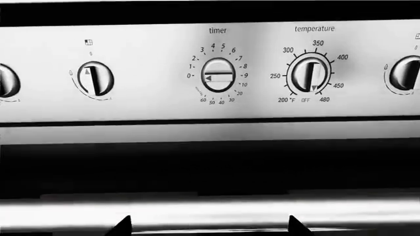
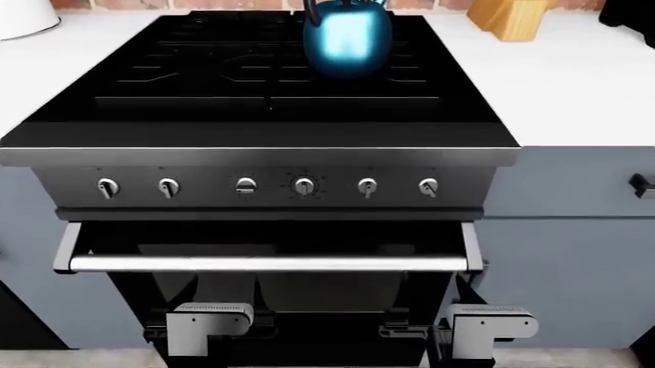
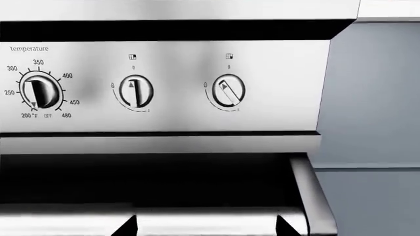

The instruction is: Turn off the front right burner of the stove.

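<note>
The stove (image 2: pixel 276 157) fills the head view, with six silver knobs on its steel panel. The far-right knob (image 2: pixel 428 185) also shows in the right wrist view (image 3: pixel 227 91), its pointer tilted a little off the 0 mark. The knob next to it (image 3: pixel 135 91) points straight up. My right gripper (image 3: pixel 206 223) is open and empty, low in front of the oven door's bar handle (image 3: pixel 217 221), apart from the knobs. My left gripper (image 1: pixel 208 225) is open and empty, facing the timer knob (image 1: pixel 218 75) and temperature knob (image 1: pixel 310 73) from a distance.
A blue kettle (image 2: pixel 348 34) stands on the back of the black cooktop. A wooden knife block (image 2: pixel 508 15) sits on the white counter at the right. Grey-blue cabinets (image 2: pixel 573 230) flank the stove. The oven bar handle (image 2: pixel 266 264) juts out above both arms.
</note>
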Controlling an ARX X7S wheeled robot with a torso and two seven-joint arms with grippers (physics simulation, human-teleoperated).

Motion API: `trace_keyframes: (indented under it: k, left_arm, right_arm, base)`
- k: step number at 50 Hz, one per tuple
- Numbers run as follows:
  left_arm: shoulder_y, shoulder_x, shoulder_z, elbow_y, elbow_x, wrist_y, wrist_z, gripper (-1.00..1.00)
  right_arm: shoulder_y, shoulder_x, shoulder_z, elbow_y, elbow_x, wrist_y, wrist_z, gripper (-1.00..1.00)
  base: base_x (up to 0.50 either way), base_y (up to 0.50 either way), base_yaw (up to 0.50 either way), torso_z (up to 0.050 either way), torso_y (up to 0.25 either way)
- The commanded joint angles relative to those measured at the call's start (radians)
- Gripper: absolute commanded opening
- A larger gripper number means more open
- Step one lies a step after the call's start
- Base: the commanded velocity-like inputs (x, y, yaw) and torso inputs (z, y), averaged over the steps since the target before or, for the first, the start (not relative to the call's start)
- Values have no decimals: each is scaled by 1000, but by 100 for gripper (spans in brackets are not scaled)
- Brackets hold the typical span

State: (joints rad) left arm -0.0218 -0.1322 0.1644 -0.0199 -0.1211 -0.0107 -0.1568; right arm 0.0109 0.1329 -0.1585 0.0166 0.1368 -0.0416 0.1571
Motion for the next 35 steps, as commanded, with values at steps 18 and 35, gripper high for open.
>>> trace_keyframes:
  k: [18,35]
  left_arm:
    - [-3,-18,20,-4,-18,0,-22,100]
    - [-6,-26,30,-8,-27,-3,-35,100]
  right_arm:
    - [2,16,-25,2,12,-5,23,100]
    - [5,25,-35,3,15,-6,41,100]
  base:
    - [0,0,0,-50,0]
    - [0,0,0,-26,0]
